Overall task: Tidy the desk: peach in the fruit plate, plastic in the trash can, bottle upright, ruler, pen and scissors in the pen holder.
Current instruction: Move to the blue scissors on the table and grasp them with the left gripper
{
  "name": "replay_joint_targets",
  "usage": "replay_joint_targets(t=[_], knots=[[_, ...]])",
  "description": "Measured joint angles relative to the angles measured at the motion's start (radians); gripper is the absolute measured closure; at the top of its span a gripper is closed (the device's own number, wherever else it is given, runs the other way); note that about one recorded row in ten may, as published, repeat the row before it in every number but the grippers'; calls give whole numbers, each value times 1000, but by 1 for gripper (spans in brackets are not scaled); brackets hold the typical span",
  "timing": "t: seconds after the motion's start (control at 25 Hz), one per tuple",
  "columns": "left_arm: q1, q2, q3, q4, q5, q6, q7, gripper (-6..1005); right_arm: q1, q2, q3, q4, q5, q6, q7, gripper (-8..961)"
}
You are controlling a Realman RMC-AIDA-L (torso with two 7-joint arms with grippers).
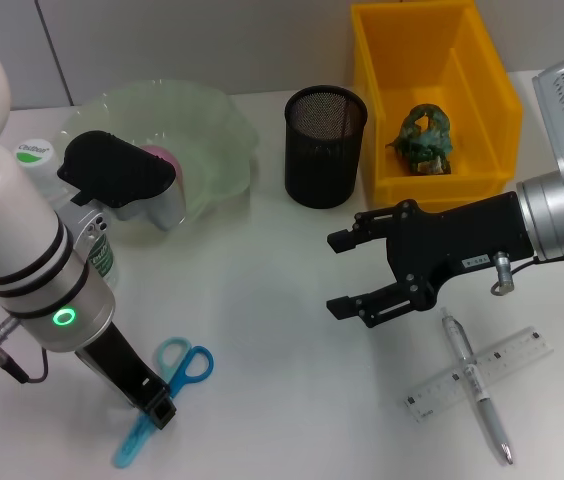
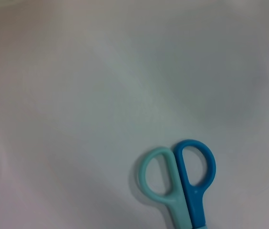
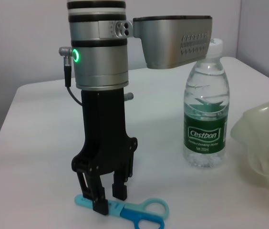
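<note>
Head view shows the left claw (image 1: 152,405) lowered over the scissors (image 1: 167,385) on the worktop (image 1: 262,300), fingers apart astride the blade cover. Right claw (image 1: 347,272) hovers spread wide above the crossed pen (image 1: 477,385) and ruler (image 1: 482,372). Farther back, the pen holder (image 1: 325,145) stands beside the trash can (image 1: 432,95).

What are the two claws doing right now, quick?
Left gripper: fingers straddling the scissors blade cover, not visibly clamped.
Right gripper: open, holding nothing, above the desk.

peach (image 1: 165,160) mostly behind left arm, scissors (image 2: 182,183) blades cropped
</note>
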Motion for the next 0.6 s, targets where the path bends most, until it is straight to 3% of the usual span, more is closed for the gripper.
replay_joint_targets(t=[0.6], knots=[[-13,0,20,-16,8,-4,-10,601,-1,-1,1,-3,0,0,0,140]])
